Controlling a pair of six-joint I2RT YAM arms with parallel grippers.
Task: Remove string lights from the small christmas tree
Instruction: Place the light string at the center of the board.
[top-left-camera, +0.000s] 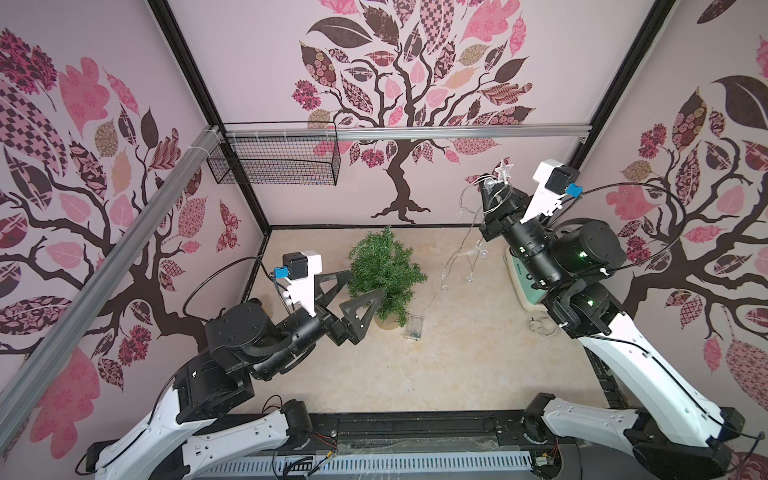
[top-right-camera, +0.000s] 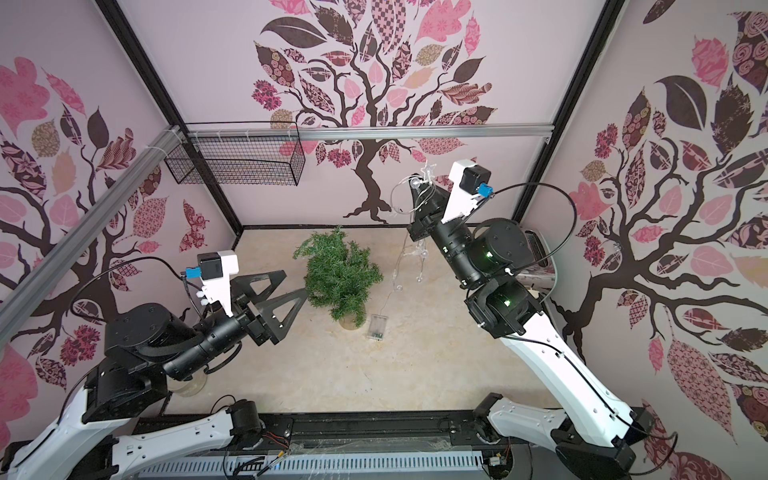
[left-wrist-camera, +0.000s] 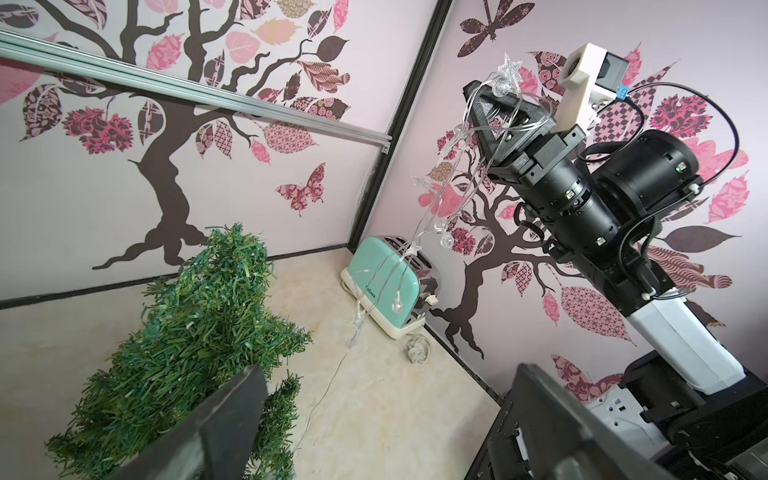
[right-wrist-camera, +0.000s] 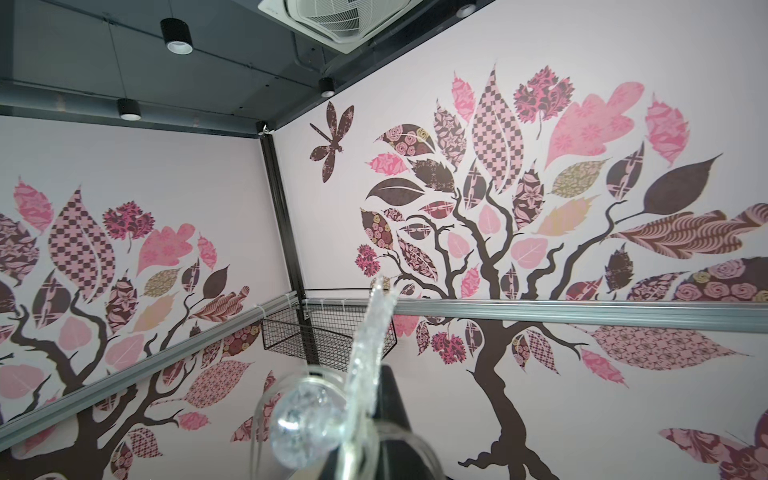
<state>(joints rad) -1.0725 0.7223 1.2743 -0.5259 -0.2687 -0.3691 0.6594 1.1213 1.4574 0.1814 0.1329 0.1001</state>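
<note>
The small green artificial christmas tree (top-left-camera: 384, 274) with bushy needles is stood upright on its round tan base (top-left-camera: 388, 323). The string lights (left-wrist-camera: 446, 241), thin clear wire with star and globe bulbs, are pinched in the pressed-together right gripper (top-left-camera: 488, 189), which is held high beside the tree and clear of its branches. Strands are draped down to the clear rectangular battery box (top-left-camera: 414, 328), laid just beside the base. The left gripper (top-left-camera: 365, 282) is spread wide at the tree's opposite side, with nothing between its fingers. Whether it touches the foliage cannot be told.

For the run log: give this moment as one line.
right tool: shut on string lights, held high | left tool: open, by small christmas tree | battery box: on table
</note>
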